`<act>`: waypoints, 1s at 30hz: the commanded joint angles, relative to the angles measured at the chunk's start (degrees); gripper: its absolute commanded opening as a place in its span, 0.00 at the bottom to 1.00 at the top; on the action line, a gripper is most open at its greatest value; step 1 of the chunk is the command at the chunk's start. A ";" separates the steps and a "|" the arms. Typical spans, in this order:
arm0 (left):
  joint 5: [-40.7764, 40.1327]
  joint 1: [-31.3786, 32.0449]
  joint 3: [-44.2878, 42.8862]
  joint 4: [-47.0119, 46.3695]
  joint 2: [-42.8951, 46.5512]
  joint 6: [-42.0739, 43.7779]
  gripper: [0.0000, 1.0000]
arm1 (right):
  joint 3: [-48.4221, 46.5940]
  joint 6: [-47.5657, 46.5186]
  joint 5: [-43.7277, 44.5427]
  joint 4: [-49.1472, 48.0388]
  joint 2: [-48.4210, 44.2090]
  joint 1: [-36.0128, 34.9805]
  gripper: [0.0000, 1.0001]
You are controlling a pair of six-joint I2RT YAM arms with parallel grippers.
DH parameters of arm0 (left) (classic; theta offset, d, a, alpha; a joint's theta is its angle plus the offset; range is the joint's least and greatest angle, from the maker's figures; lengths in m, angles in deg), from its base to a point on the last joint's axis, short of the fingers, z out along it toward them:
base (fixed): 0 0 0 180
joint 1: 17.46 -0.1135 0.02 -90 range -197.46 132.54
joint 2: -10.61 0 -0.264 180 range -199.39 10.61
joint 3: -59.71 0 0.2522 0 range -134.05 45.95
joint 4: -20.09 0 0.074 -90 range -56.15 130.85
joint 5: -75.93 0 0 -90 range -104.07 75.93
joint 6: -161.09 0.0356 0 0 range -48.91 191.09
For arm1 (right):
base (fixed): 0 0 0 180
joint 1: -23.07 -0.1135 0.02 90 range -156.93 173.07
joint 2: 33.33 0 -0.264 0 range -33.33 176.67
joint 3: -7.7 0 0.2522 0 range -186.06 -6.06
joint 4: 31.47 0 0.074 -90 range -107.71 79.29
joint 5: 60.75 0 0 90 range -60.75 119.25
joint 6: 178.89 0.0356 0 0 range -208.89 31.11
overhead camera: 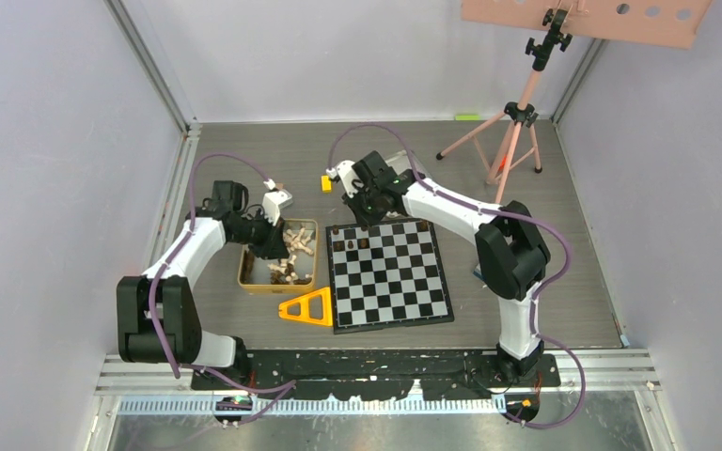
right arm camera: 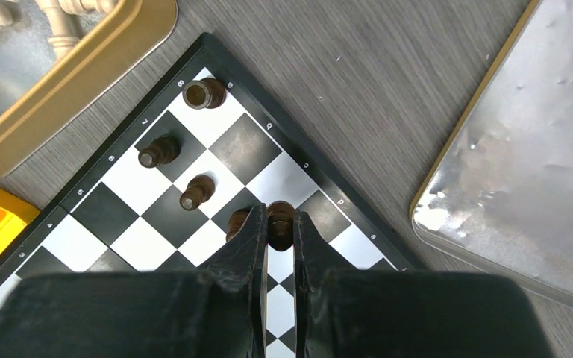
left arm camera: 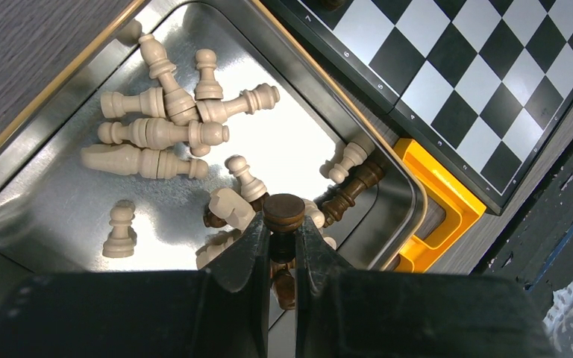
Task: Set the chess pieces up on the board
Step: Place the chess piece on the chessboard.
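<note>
The checked board (overhead camera: 390, 272) lies mid-table; it shows in the right wrist view (right arm camera: 119, 224) and the left wrist view (left arm camera: 492, 82). Three dark pieces stand near its far left corner (right arm camera: 203, 93), (right arm camera: 158, 151), (right arm camera: 196, 192). My right gripper (right arm camera: 279, 224) is shut on a dark piece (right arm camera: 280, 224) just over the board's far edge; another dark piece (right arm camera: 237, 221) stands beside its left finger. My left gripper (left arm camera: 283, 231) is shut on a dark piece (left arm camera: 283, 212) over the gold tin (left arm camera: 60, 97), which holds several pale pieces (left arm camera: 157, 134) and a few dark ones (left arm camera: 354, 190).
A yellow triangular block (overhead camera: 307, 308) lies left of the board's near corner. A small yellow block (overhead camera: 325, 183) sits behind the board. A silver tin lid (right arm camera: 522, 149) lies behind the board. A pink tripod (overhead camera: 508, 132) stands at the back right.
</note>
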 commanded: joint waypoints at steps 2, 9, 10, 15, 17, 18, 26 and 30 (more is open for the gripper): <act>0.35 -0.33 -1.65 0.93 1.33 -0.19 0.03 | 0.12 -0.80 1.73 -2.91 1.64 -1.02 0.02; 0.27 -0.33 -1.47 1.20 1.33 -0.03 0.03 | -0.04 -0.62 1.60 -3.62 2.79 -1.68 0.04; 0.26 -0.33 -1.47 1.16 1.33 0.01 0.03 | -0.13 -0.62 1.60 -3.76 2.87 -1.80 0.04; 0.26 -0.33 -1.47 1.24 1.30 -0.05 0.03 | -0.17 -0.66 1.73 -4.09 3.43 -2.00 0.04; 0.26 -0.33 -1.46 1.25 1.14 0.11 0.03 | -0.26 -0.74 1.84 -4.12 3.55 -2.08 0.04; 0.26 -0.33 -1.46 1.23 1.19 0.05 0.03 | -0.29 -0.83 1.90 -4.22 3.61 -2.05 0.04; 0.31 -0.33 -1.38 1.32 1.13 0.19 0.03 | -0.24 -1.23 2.62 -4.94 4.02 -2.09 0.04; 0.37 -0.33 -1.34 1.36 1.12 0.16 0.03 | -0.32 -1.28 2.53 -4.86 4.10 -2.09 0.04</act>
